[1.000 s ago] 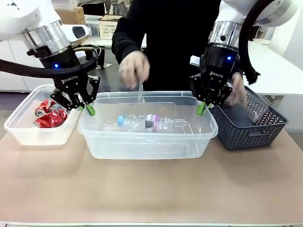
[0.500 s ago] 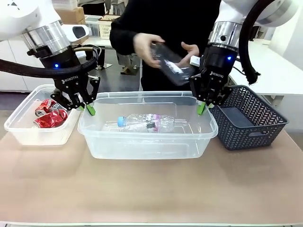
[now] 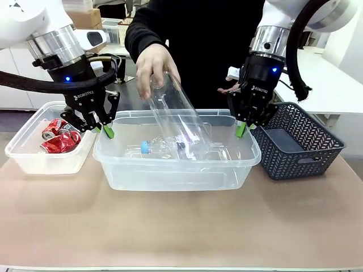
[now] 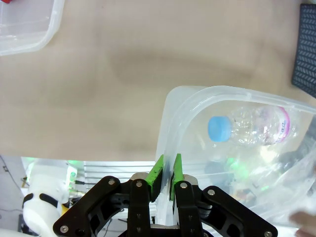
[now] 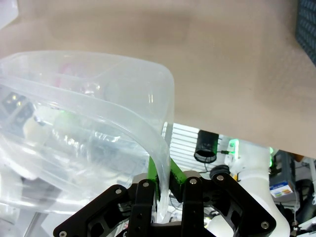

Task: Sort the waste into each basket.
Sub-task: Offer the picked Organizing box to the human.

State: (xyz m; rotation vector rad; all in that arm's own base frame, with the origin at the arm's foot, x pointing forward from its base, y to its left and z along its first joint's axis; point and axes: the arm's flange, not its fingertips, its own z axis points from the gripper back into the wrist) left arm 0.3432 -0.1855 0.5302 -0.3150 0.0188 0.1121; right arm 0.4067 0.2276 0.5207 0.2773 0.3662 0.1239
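Lowered since a moment ago, the person's hand (image 3: 154, 67) tips a clear plastic bottle (image 3: 180, 122) into the large see-through rectangular tub (image 3: 176, 170); left gripper (image 3: 106, 131) and right gripper (image 3: 242, 130) pinch its rim.

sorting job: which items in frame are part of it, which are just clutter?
Job:
- large clear tub, both grippers shut on its rim: left gripper, right gripper
- bottles in it
- clear bottle in person's hand, tipped into the tub
- small tub of red cans
- dark lattice basket

Lying about:
- nothing on the table
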